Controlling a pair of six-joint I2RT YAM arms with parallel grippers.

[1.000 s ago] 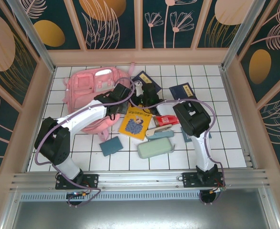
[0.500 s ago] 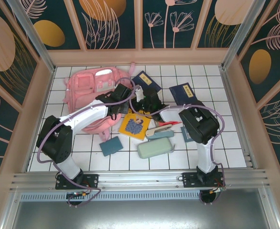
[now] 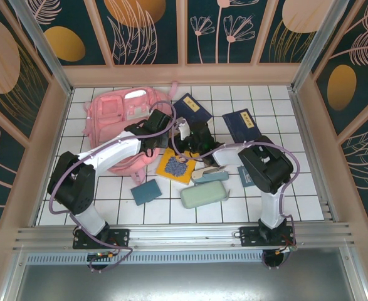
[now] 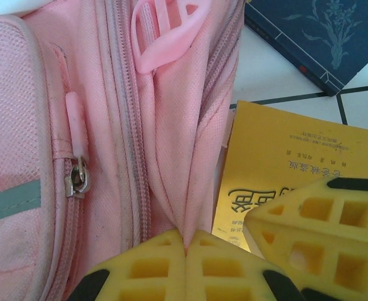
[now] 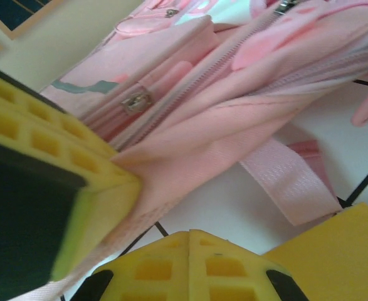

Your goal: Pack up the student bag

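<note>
Drawn back, the right gripper point(image 5: 190, 237) now sits beside the bag point(image 3: 115, 116), pressed together and empty. Left gripper point(image 4: 185, 238) pinches the bag's fabric; opening it seems next.

The yellow booklet point(image 4: 278, 147) carries dark printed characters — seen upside down, none legible.

yellow book point(image 3: 177, 165) and navy book point(image 3: 193, 108) flank the student bag's point(image 3: 108, 116) right edge; bare tiles point(image 3: 296, 138) far right.
</note>
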